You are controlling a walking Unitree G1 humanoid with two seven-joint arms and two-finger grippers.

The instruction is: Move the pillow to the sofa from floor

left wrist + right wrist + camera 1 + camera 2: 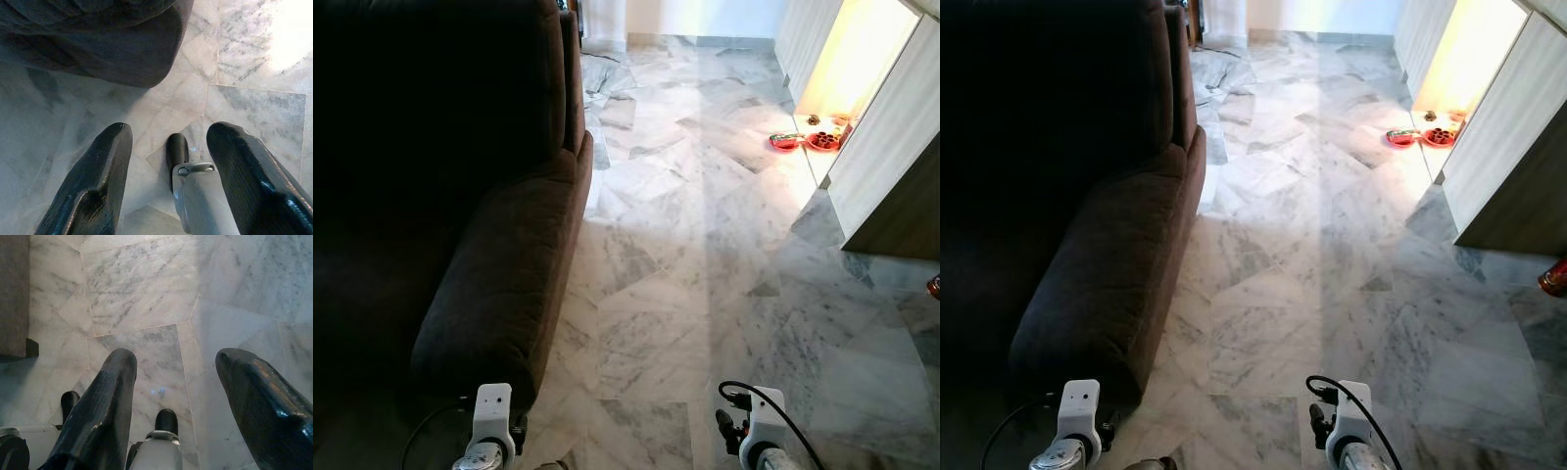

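Note:
A dark brown sofa [460, 196] stands on my left, its armrest [509, 264] running toward me. No pillow can be made out on the marble floor [705, 245]. Both arms hang low at the bottom edge of the eye views, the left wrist [489, 421] beside the armrest's front corner, the right wrist [759, 426] over bare floor. My left gripper [168, 142] is open, pointing down at the floor near the sofa's base [122, 49]. My right gripper [176, 367] is open too, nothing between its fingers.
Pale cabinets [891, 127] line the right side, with a bright opening [857, 49] between them. Red dishes [803, 140] lie on the floor by that opening. A red object [1554, 277] sits at the right edge. My feet [166, 423] show below the grippers.

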